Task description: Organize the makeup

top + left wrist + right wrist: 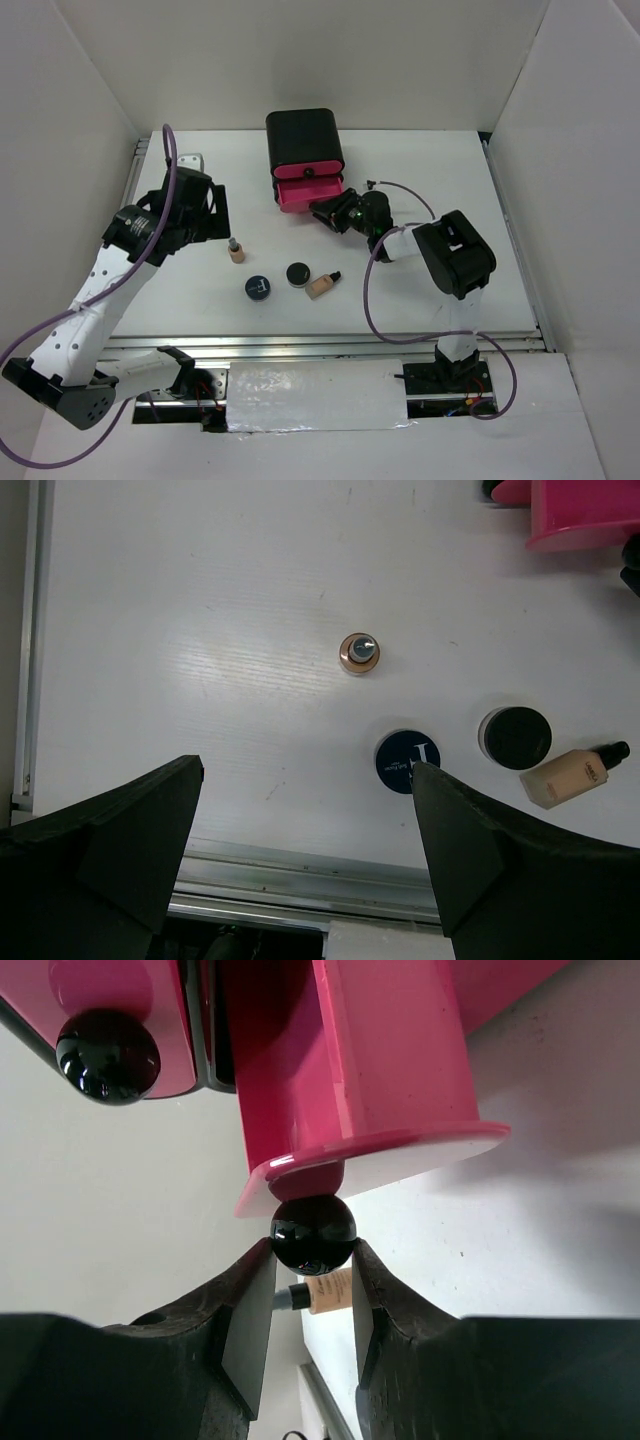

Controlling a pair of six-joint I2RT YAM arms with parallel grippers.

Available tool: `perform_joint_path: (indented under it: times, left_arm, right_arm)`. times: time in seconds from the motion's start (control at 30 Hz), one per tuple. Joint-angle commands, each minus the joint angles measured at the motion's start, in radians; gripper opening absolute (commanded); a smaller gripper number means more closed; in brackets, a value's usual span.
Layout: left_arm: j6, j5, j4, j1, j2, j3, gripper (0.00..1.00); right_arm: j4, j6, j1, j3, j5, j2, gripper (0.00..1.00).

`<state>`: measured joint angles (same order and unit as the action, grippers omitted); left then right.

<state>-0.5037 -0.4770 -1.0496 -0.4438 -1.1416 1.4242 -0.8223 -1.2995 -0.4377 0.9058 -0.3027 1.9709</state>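
One beige bottle (236, 251) stands upright on the white table; it shows from above in the left wrist view (358, 652). The dark-blue compact (259, 287) (403, 762), the black-lidded jar (298, 273) (515, 737) and a second beige bottle (323, 285) (572, 776), lying on its side, sit close together near the front. My right gripper (313, 1250) (325, 212) is shut on the black knob (312, 1230) of a pulled-out pink drawer (350, 1070) (308, 193). My left gripper (305, 810) (215, 210) is open and empty, above the table left of the upright bottle. No sachets are in view.
The black drawer box (303, 140) stands at the back middle. Another pink drawer with its own black knob (107, 1055) stays closed. White walls stand left, right and behind. A metal rail (300, 880) runs along the table's front edge.
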Motion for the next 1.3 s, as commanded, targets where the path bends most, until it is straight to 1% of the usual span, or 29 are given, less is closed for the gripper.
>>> perform_joint_path:
  times: [0.0,0.03,0.07,0.17,0.2,0.23,0.27,0.3,0.33,0.4,0.5,0.53,0.57,0.6,0.63,0.67,0.7,0.73,0.77,0.8,0.83,0.9,0.93,1.0,1.1,1.27]
  left_arm:
    - [-0.013,0.028,0.039,-0.001,0.000,-0.011,0.99]
    - [-0.015,0.029,0.039,-0.001,0.000,-0.013,0.99]
    - [-0.018,0.029,0.037,0.001,0.000,-0.014,0.99]
    - [-0.025,0.026,0.028,-0.001,-0.004,-0.011,0.99]
    - [-0.030,0.026,0.026,-0.001,-0.004,-0.011,0.99]
    - [-0.033,0.026,0.025,-0.001,-0.004,-0.008,0.99]
    - [-0.035,0.025,0.019,-0.001,-0.003,-0.007,0.99]
    - [-0.041,0.025,0.014,-0.001,-0.003,-0.007,0.99]
    - [-0.044,0.025,0.011,-0.001,-0.003,-0.005,0.99]
    - [-0.053,0.021,0.000,-0.001,-0.004,-0.004,0.99]
    - [-0.068,0.021,-0.009,0.001,-0.009,-0.004,0.99]
    - [-0.073,0.024,-0.013,0.001,-0.010,0.001,0.99]
    - [-0.079,0.026,-0.016,-0.001,-0.017,0.004,0.99]
    - [-0.090,0.025,-0.026,-0.001,-0.020,0.010,0.99]
    - [-0.104,0.020,-0.030,-0.001,-0.030,0.018,0.99]
    - [-0.104,0.012,-0.038,0.001,-0.035,0.022,0.99]
    - [-0.120,0.008,-0.044,-0.001,-0.041,0.027,0.99]
    - [-0.127,0.005,-0.056,0.001,-0.049,0.033,1.00]
    - [-0.133,-0.002,-0.062,-0.001,-0.061,0.036,0.99]
    - [-0.137,-0.002,-0.064,-0.001,-0.067,0.038,0.99]
    - [-0.139,0.000,-0.064,0.001,-0.072,0.039,0.99]
    - [-0.141,0.012,-0.059,0.001,-0.083,0.036,0.99]
    - [-0.142,0.015,-0.058,-0.001,-0.083,0.035,0.99]
    - [-0.141,0.026,-0.047,0.001,-0.081,0.030,0.99]
    - [-0.136,0.028,-0.044,-0.001,-0.078,0.025,0.99]
    - [-0.121,0.008,-0.053,0.001,-0.072,0.018,0.99]
  right_arm:
    - [-0.063,0.019,0.010,-0.030,-0.015,-0.056,0.30]
    - [-0.066,0.020,0.008,-0.033,-0.022,-0.060,0.32]
    - [-0.067,0.023,0.008,-0.036,-0.024,-0.070,0.40]
    - [-0.055,0.048,0.007,-0.062,-0.024,-0.104,0.50]
    - [-0.038,0.057,0.008,-0.065,-0.023,-0.116,0.57]
    - [0.001,0.066,0.007,-0.068,-0.018,-0.141,0.72]
    - [0.021,0.087,0.008,-0.074,-0.019,-0.151,0.76]
    - [0.038,0.098,0.005,-0.079,-0.024,-0.164,0.84]
    - [0.072,0.111,0.004,-0.085,-0.030,-0.193,0.96]
    - [0.112,0.153,-0.004,-0.103,-0.030,-0.225,0.99]
    - [0.291,0.268,-0.039,-0.072,-0.020,-0.293,1.00]
    - [0.459,0.320,-0.055,-0.046,-0.006,-0.320,1.00]
    - [0.556,0.435,-0.105,0.034,0.064,-0.329,1.00]
    - [0.663,0.484,-0.133,0.083,0.118,-0.333,1.00]
    - [0.857,0.561,-0.178,0.176,0.223,-0.320,1.00]
    - [0.935,0.589,-0.179,0.217,0.224,-0.307,1.00]
    - [1.007,0.609,-0.206,0.255,0.296,-0.291,1.00]
    - [1.122,0.626,-0.220,0.287,0.328,-0.259,1.00]
    - [1.164,0.663,-0.232,0.341,0.350,-0.245,1.00]
    - [1.207,0.683,-0.264,0.369,0.409,-0.228,1.00]
    - [1.286,0.706,-0.283,0.396,0.443,-0.198,1.00]
    - [1.353,0.762,-0.321,0.479,0.528,-0.169,1.00]
    - [1.402,0.787,-0.353,0.523,0.548,-0.143,1.00]
    - [1.442,0.799,-0.377,0.551,0.565,-0.110,1.00]
    - [1.460,0.796,-0.397,0.576,0.554,-0.080,1.00]
    - [1.476,0.787,-0.429,0.604,0.485,-0.029,0.98]
